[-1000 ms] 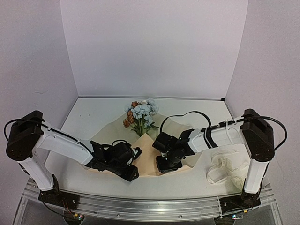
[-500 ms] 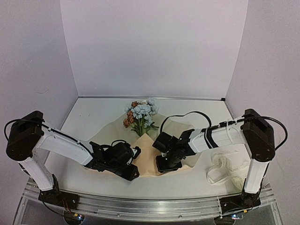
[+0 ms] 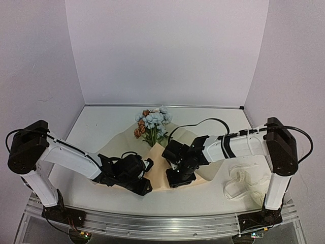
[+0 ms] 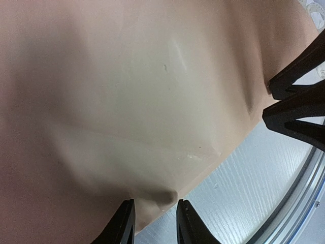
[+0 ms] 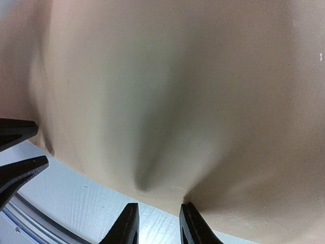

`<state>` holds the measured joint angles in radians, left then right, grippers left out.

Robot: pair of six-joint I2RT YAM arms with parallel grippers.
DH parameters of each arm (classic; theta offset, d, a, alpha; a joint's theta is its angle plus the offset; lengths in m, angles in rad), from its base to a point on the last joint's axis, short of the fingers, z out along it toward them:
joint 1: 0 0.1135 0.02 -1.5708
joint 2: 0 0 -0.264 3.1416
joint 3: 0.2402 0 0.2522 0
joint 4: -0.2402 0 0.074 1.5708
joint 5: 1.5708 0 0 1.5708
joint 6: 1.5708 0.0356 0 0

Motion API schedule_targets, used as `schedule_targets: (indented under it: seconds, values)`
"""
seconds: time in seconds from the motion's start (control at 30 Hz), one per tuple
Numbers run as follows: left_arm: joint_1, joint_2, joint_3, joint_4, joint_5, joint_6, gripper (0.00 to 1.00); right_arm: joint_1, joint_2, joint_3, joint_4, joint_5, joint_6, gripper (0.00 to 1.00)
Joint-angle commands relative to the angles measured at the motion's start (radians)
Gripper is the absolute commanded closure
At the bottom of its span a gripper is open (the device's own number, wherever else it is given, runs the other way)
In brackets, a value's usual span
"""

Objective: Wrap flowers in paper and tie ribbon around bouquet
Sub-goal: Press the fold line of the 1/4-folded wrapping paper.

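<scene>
Left gripper (image 4: 156, 204): fingers narrowly apart, near edge of the kraft paper (image 4: 127, 101) tucked down between them. The sheet puckers toward the tips, but I read this as fingers still open at the paper's edge, not a pinch. Right gripper (image 5: 156, 205): same picture, a soft ridge in the sheet running down to its fingertips with the edge there, but it is open too, not clamped on the paper. From above, the two grippers sit close beside each other at the middle of the near edge, and the right one's fingers show at the right border of the left wrist view. Paper lies across the centre of the worktop (image 3: 101, 124), its side parts rising in creased peaks toward the far side. Artificial flowers (image 3: 152, 123) rest on the far part of the sheet, blooms far, green stems pointing near toward the grippers. Step in hand, by my judgement: the wrapping fold, with no cone formed yet. The next move calls for pinching and raising the edge and carrying it over the stems, both arms in step so the hold does not slip or tear. Ribbon (image 3: 242, 182) lies loose on the worktop at the near right, well apart from the paper and beside the right arm's upright link; tying is not yet begun. In the way: the closeness of the two grippers, and the right forearm reaching across above the right flap.
</scene>
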<state>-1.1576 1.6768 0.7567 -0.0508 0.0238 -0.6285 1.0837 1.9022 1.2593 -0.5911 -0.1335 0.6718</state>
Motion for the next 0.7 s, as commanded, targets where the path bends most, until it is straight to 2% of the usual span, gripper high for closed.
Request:
schedule_targets:
  seconds: [0.0,0.17,0.67]
  values:
    - [0.0,0.036,-0.024,-0.076,0.011,-0.008,0.7,0.014,-0.003,0.056,-0.037,0.0,-0.017,0.73]
    - [-0.001,0.037,-0.027,-0.076,0.013,-0.008,0.7,0.023,0.009,0.054,-0.045,0.01,-0.011,0.74]
    - [0.0,0.04,-0.03,-0.073,0.011,-0.008,0.7,0.017,-0.005,-0.091,-0.009,0.129,0.02,0.79]
